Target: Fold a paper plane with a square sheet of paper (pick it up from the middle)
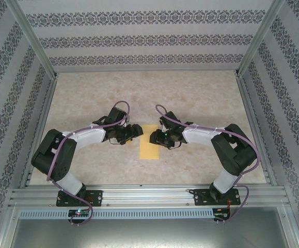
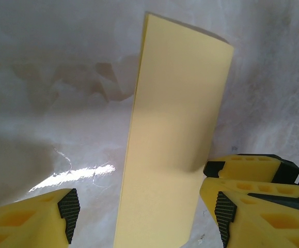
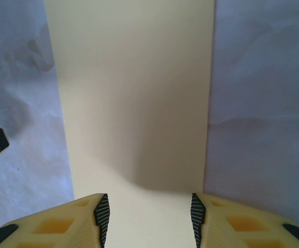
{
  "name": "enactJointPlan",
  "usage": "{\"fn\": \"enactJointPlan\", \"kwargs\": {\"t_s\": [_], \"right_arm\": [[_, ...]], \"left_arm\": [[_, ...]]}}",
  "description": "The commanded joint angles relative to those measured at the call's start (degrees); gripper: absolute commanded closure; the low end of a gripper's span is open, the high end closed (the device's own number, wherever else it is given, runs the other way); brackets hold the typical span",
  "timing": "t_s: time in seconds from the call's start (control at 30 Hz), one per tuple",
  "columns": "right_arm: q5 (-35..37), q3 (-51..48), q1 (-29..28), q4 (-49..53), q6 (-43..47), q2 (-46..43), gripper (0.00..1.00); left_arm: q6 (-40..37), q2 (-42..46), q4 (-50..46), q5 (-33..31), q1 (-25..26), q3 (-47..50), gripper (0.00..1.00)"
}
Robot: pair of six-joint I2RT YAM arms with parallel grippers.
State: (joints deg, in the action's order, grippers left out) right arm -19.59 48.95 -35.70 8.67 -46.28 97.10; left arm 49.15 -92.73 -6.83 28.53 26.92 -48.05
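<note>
sheet of paper (image 1: 149, 142) lies flat at centre of the top view, looks folded into a narrow strip, between both arms. left gripper (image 2: 144, 214) spread wide either side of the strip, gripping nothing. right gripper (image 3: 148, 217) about half open, low over the strip, nothing pinched. judgement: very light, thin and limp, slides on the smooth table (image 1: 201, 98), creases readily. take it gently at a long edge, mid-length.
</note>
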Motion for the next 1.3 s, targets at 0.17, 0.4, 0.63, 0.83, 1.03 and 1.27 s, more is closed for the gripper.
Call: {"fn": "enactJointPlan", "kwargs": {"t_s": [0.17, 0.4, 0.63, 0.83, 1.03, 1.27], "right_arm": [[0.1, -1.6, 1.0, -0.2, 0.4, 1.2, 0.52], [-1.4, -3.4, 1.9, -2.4, -0.7, 1.3, 0.51], [-1.7, -3.9, 2.1, -2.7, -0.7, 2.1, 0.52], [-2.0, -4.0, 2.1, -2.8, -0.8, 2.9, 0.52], [-2.0, -4.1, 2.1, -2.7, -0.8, 3.1, 0.52], [-1.9, -4.4, 2.2, -3.0, -1.1, 3.3, 0.52]], "left_arm": [[-0.4, -1.5, -0.9, 1.3, 1.2, -2.1, 0.27], [-0.1, -3.6, -0.6, 2.6, 2.0, -3.4, 0.31], [0.2, -6.1, -0.2, 4.3, 2.5, -4.6, 0.41], [0.4, -7.4, 0.1, 4.6, 2.8, -4.9, 0.46], [0.2, -9.0, -1.3, 4.4, 3.1, -6.0, 0.45], [0.1, -10.4, -0.8, 5.7, 3.7, -7.0, 0.50]]}}
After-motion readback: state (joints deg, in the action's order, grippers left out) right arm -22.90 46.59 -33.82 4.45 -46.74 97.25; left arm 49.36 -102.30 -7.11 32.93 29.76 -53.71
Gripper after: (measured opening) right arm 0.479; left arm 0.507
